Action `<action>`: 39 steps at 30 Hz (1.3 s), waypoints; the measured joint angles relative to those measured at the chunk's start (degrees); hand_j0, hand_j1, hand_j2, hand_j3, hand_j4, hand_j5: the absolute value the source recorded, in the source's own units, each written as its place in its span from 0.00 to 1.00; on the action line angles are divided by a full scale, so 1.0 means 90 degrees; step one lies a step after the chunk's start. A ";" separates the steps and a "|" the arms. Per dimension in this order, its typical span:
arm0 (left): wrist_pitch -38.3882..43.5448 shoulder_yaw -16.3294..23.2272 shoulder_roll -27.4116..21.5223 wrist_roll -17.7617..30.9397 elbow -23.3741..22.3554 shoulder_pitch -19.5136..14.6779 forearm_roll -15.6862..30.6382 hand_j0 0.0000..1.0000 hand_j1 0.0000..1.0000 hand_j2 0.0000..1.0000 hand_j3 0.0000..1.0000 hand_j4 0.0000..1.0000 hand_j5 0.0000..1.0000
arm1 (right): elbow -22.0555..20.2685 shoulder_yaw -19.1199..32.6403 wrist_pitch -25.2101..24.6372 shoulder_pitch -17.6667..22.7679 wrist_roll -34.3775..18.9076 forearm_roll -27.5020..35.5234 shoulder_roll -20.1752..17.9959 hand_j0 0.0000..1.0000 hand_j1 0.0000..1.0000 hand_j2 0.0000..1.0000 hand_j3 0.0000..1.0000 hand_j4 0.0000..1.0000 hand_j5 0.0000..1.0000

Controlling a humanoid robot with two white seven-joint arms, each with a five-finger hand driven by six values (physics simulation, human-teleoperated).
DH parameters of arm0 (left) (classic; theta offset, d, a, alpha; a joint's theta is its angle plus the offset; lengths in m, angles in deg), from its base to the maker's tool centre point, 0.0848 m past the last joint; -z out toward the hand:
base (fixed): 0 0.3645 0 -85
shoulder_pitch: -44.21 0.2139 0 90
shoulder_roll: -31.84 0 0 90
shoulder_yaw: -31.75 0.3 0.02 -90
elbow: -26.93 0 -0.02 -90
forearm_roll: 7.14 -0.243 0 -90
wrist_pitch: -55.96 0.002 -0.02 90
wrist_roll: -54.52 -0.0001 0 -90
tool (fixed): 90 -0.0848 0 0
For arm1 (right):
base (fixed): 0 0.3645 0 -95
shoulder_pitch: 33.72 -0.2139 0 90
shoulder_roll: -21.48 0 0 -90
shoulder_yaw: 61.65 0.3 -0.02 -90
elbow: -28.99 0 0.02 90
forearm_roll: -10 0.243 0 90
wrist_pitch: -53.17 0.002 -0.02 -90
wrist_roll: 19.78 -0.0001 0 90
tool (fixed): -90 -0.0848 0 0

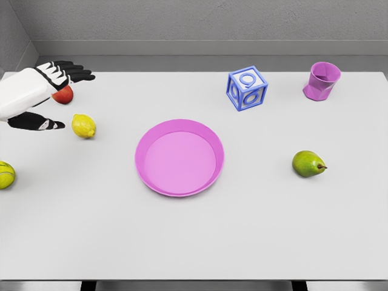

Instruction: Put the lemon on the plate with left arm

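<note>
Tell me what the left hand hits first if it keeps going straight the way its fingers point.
Probably nothing: the left hand points right, and that line passes behind the lemon, toward the blue cube far off. Height is unclear.

Blue toy block (pixel 247 88), openwork figure on each visible face, reading as 9 or 6

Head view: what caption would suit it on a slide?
Left robot hand, fingers open, beside the lemon, pink plate waiting empty at table centre.
</note>
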 measured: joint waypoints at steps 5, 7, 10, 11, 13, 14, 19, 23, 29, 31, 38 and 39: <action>0.0000 -0.0004 0.0000 0.0000 0.0000 0.0000 0.0002 1.00 1.00 1.00 1.00 1.00 1.00 | 0.0000 0.0006 0.0004 0.0000 -0.0001 0.0000 0.0000 1.00 1.00 1.00 1.00 1.00 1.00; 0.0000 0.0012 0.0009 0.0000 0.0011 0.0020 0.0002 1.00 1.00 1.00 1.00 1.00 1.00 | 0.0001 0.0007 0.0003 0.0000 -0.0003 0.0000 0.0000 1.00 1.00 1.00 1.00 1.00 1.00; 0.0000 0.0015 0.0015 0.0000 0.0018 0.0029 0.0001 1.00 1.00 1.00 1.00 1.00 1.00 | 0.0001 0.0007 0.0004 0.0000 -0.0004 0.0000 0.0000 1.00 1.00 1.00 1.00 1.00 1.00; -0.0001 0.0008 0.0016 0.0000 0.0019 0.0039 -0.0001 1.00 1.00 1.00 1.00 1.00 1.00 | 0.0001 0.0007 0.0004 0.0000 -0.0002 0.0000 0.0000 1.00 1.00 1.00 1.00 1.00 1.00; 0.0000 -0.0040 0.0022 0.0000 0.0005 0.0039 -0.0015 1.00 1.00 1.00 1.00 1.00 1.00 | 0.0001 0.0007 0.0004 0.0000 -0.0003 0.0000 0.0000 1.00 1.00 1.00 1.00 1.00 1.00; 0.0000 -0.0068 0.0019 0.0000 -0.0010 0.0039 -0.0031 1.00 1.00 1.00 1.00 1.00 1.00 | 0.0001 0.0007 0.0005 0.0000 -0.0003 0.0000 0.0000 1.00 1.00 1.00 1.00 1.00 1.00; 0.0003 -0.0084 0.0055 -0.0001 -0.0178 -0.0029 -0.1087 1.00 1.00 1.00 1.00 1.00 1.00 | 0.0001 0.0008 0.0004 0.0000 -0.0002 0.0000 0.0000 1.00 1.00 1.00 1.00 1.00 1.00; 0.0005 0.0196 0.0026 -0.0001 -0.0333 -0.0536 -0.2226 1.00 1.00 1.00 1.00 1.00 1.00 | 0.0001 0.0008 0.0005 0.0000 -0.0003 0.0000 0.0000 1.00 1.00 1.00 1.00 1.00 1.00; 0.0008 0.2492 -0.0015 -0.0002 -0.1684 -0.2588 -0.3022 1.00 1.00 1.00 1.00 1.00 1.00 | 0.0001 0.0007 0.0005 0.0000 -0.0003 0.0000 0.0000 1.00 1.00 1.00 1.00 1.00 1.00; 0.0001 0.2883 -0.0131 0.0000 -0.1962 -0.2461 -0.2775 1.00 1.00 1.00 1.00 1.00 1.00 | 0.0000 0.0007 0.0005 0.0000 -0.0002 0.0000 0.0000 1.00 1.00 1.00 1.00 1.00 1.00; 0.0005 0.3376 -0.0254 -0.0001 -0.2809 -0.2617 -0.2472 1.00 1.00 1.00 1.00 1.00 1.00 | 0.0001 0.0008 0.0004 0.0000 -0.0001 0.0000 0.0000 1.00 1.00 1.00 1.00 1.00 1.00; 0.0005 0.3412 -0.0186 -0.0001 -0.3001 -0.2646 -0.2466 1.00 1.00 1.00 1.00 1.00 1.00 | 0.0001 0.0007 0.0004 0.0000 -0.0001 0.0000 0.0000 1.00 1.00 1.00 1.00 1.00 1.00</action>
